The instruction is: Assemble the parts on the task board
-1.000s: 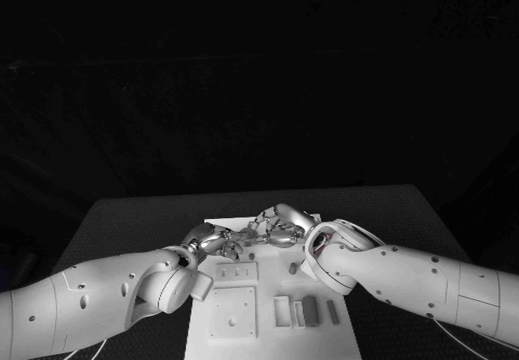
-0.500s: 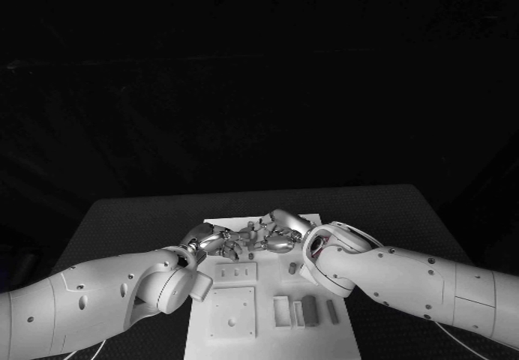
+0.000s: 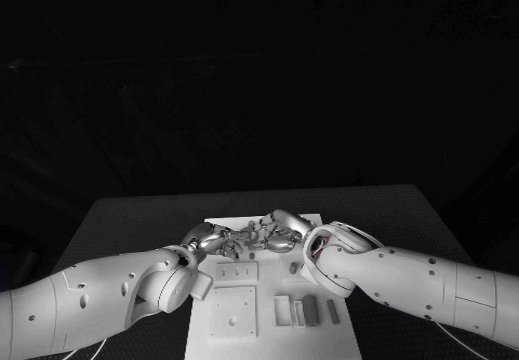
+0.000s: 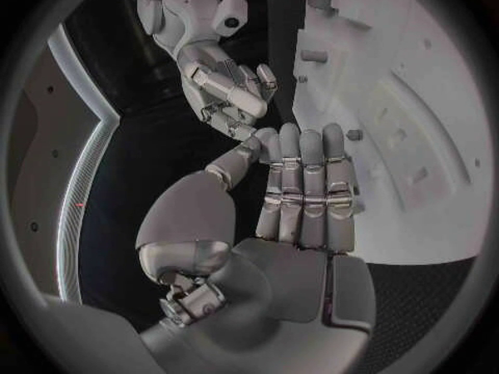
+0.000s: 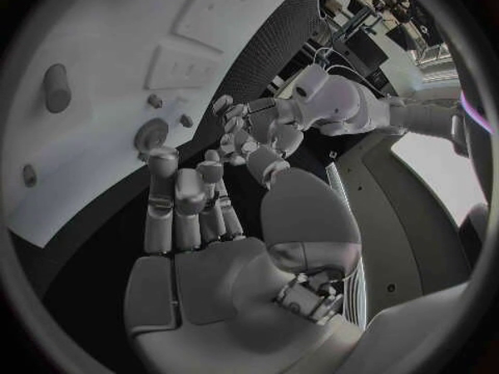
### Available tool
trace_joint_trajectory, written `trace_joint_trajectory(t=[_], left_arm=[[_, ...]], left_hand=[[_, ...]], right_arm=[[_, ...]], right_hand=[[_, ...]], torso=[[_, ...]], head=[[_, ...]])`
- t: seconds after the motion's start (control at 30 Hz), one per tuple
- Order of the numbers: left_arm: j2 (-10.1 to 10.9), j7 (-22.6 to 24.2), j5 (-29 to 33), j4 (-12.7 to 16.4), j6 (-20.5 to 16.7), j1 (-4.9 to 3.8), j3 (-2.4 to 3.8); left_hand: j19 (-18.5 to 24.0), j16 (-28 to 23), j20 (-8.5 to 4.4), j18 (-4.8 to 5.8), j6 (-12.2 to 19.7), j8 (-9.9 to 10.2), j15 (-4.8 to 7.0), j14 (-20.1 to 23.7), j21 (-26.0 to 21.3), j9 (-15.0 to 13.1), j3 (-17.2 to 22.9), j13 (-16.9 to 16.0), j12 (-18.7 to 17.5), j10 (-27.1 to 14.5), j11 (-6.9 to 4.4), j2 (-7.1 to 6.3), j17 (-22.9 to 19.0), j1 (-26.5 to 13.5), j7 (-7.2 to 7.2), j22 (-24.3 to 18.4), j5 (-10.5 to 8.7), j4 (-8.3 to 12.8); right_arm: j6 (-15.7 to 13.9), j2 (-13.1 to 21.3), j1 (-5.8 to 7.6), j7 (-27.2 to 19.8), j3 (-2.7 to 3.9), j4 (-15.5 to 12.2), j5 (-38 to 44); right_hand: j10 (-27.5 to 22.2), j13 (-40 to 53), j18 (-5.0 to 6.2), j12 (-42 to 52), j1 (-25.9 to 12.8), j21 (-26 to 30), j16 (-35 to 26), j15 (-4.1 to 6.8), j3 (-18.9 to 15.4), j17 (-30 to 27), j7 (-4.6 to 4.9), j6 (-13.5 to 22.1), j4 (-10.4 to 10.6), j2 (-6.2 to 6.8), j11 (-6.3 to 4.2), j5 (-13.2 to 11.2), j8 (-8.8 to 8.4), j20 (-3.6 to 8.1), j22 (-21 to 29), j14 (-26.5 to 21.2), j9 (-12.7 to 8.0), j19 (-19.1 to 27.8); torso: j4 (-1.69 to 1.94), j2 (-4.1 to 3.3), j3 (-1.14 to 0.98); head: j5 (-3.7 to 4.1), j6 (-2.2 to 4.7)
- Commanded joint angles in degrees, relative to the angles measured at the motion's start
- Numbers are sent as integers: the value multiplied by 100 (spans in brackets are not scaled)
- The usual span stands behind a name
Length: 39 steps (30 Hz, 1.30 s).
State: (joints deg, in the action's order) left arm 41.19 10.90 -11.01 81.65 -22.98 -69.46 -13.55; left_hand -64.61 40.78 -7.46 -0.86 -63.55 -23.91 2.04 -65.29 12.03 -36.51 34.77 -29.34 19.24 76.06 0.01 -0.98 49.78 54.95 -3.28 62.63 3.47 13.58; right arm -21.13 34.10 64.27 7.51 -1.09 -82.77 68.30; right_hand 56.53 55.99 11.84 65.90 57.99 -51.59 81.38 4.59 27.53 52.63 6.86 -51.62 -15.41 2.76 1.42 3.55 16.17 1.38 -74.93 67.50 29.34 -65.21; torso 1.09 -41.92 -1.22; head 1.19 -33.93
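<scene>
The white task board (image 3: 271, 322) lies lengthwise in the middle of the black table. Both hands meet over its far end. My left hand (image 3: 217, 241) has its fingers (image 4: 302, 191) stretched straight and side by side, the thumb tip against the index finger, nothing in them. My right hand (image 3: 279, 231) faces it with its fingers (image 5: 182, 195) half bent and nothing held; their tips come close to a round part (image 5: 153, 133) on the board (image 5: 83, 174). A short peg (image 5: 57, 87) stands on the board near it. Several grey bar parts (image 3: 310, 309) lie nearer to me.
A small peg (image 3: 293, 267) stands on the board beside my right wrist. A slotted plate (image 3: 236, 273) and a square plate (image 3: 234, 313) sit on the board's left half. Black table (image 3: 130, 217) stretches on both sides of the board.
My right hand has shifted a little. The left hand has hardly moved.
</scene>
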Motion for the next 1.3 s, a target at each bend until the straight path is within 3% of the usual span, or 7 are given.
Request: trace_joint_trajectory(t=[0.03,1.0,1.3], left_arm=[[-18,13,-32,14,90,-1,3],[-27,-156,-247,22,374,-1,2],[-28,-239,-251,19,394,-1,2]], left_hand=[[38,-11,-5,29,-13,-19,-16,43,-26,-5,1,8,-23,-23,-6,44,-7,-9,31,4,-21,24],[111,-59,24,47,78,63,-49,133,-103,30,-26,37,-80,-116,39,21,-49,-100,-19,-4,-11,-23],[173,-96,52,54,150,143,-81,211,-170,66,-84,59,-125,-194,76,-105,-88,-256,-68,-11,-18,-133]], right_arm=[[-54,-27,-2,-109,3,-17,36],[-51,-91,-2,-120,3,13,34],[-14,-103,-2,-138,3,11,34]], right_hand=[[6,-9,316,9,9,11,-7,44,23,-6,73,-93,10,-46,-26,-3,-5,18,-102,6,-4,-26],[-34,-29,316,8,17,36,-22,-59,28,-7,187,201,-58,85,83,-4,-208,9,-95,-17,-117,-12],[-36,-29,316,9,20,37,-21,-62,31,-7,189,197,-57,82,85,-3,-208,8,-95,-18,-119,-11]], torso=[[1,0,-6],[-3,-2,-1],[1,0,-1]], head=[[2,-4],[11,-6],[17,-5]])
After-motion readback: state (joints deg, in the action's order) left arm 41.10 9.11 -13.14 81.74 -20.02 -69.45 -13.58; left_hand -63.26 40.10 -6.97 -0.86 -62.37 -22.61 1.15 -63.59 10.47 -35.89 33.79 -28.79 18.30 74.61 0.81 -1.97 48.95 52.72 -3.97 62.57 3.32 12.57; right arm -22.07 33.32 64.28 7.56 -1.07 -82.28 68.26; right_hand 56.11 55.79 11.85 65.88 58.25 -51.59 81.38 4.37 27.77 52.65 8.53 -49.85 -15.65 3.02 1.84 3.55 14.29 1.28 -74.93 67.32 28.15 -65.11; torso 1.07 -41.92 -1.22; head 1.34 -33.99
